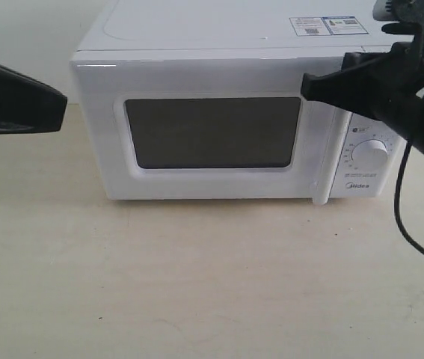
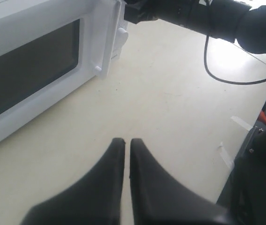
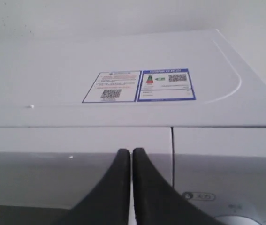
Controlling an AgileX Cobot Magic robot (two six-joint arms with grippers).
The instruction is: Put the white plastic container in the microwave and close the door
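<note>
White door (image 1: 212, 78) lies flush on the microwave (image 1: 197, 30) with the white plastic container out of sight, presumably inside, so closing looks all but done. Right gripper (image 1: 306, 88), pinched together and empty, sits at the door's upper right corner; left gripper (image 2: 124, 140), also closed on nothing, hovers at the left. Next calls for a last press there, or a clean retreat.

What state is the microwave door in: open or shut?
Shut. The door lies flush with the microwave front, no gap showing.
</note>
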